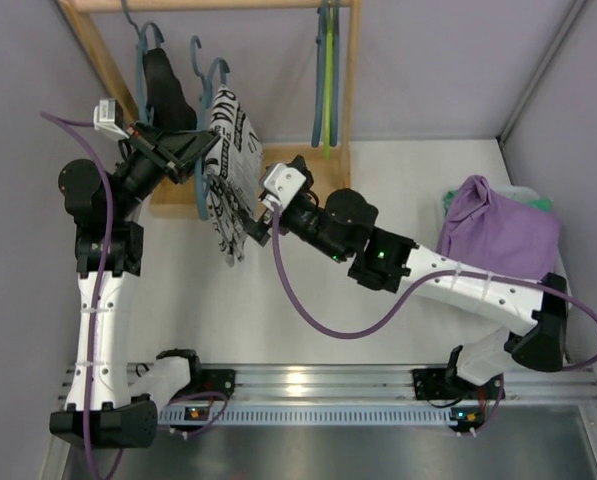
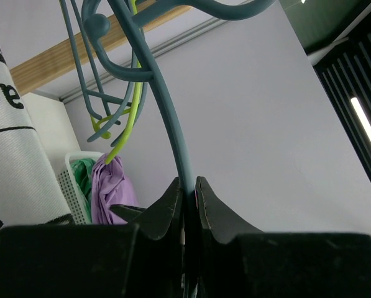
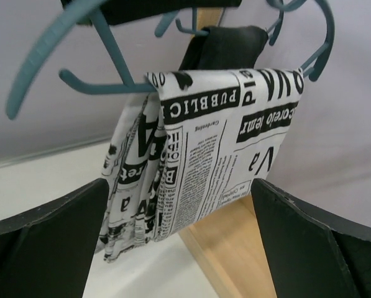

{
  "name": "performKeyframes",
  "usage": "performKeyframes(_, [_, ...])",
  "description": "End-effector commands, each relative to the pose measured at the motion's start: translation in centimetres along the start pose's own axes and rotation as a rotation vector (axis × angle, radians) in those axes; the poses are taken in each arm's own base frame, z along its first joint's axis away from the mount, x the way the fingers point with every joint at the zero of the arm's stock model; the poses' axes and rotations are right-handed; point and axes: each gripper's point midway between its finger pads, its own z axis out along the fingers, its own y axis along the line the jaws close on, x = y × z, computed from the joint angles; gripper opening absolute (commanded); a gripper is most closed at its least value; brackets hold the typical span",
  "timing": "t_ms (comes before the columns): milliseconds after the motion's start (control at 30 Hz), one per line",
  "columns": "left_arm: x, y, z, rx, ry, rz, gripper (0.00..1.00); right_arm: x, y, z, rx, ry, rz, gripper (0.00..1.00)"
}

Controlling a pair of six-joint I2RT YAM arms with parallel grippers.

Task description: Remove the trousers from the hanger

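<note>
The white trousers with black print (image 1: pixel 233 170) hang folded over a teal hanger (image 1: pixel 210 90) on the wooden rack. My left gripper (image 1: pixel 203 163) is shut on that hanger's rod (image 2: pixel 184 167). My right gripper (image 1: pixel 254 222) is open right beside the print trousers (image 3: pixel 216 149), which hang just ahead of its fingers (image 3: pixel 48 236) without touching. The black trousers (image 1: pixel 166 92) hang on another hanger behind and also show in the right wrist view (image 3: pixel 225 46). The purple trousers (image 1: pixel 498 228) lie heaped in a basket at the right.
The wooden rack (image 1: pixel 338 150) stands at the back, its base (image 3: pixel 247 248) under the print trousers. Empty teal and lime hangers (image 1: pixel 325 80) hang at its right end. The white basket (image 2: pixel 70 186) also holds a green cloth (image 1: pixel 544 205).
</note>
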Motion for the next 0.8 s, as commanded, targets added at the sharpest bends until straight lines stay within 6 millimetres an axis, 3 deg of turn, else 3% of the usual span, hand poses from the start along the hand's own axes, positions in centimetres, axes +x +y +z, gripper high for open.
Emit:
performKeyframes(0, [-0.3,-7.5,-1.6,0.196,-0.068,0.142,0.00,-0.3,-0.8,1.0,0.093,-0.047,-0.033,0.99])
performKeyframes(333, [-0.4,-8.3,-1.6,0.208,-0.067,0.132,0.00,2.5,0.6,3.7,0.114,-0.028,-0.041,0.99])
performKeyframes(633, [-0.1,-8.1,-1.9,0.206,-0.063,0.111,0.00,1.7,-2.6,5.0,0.256,-0.065,-0.087,0.99])
performKeyframes(767, [0.2,-8.2,-2.1,0.208,-0.058,0.109,0.00,1.5,-4.4,6.0,0.309,-0.085,-0.090,0.93])
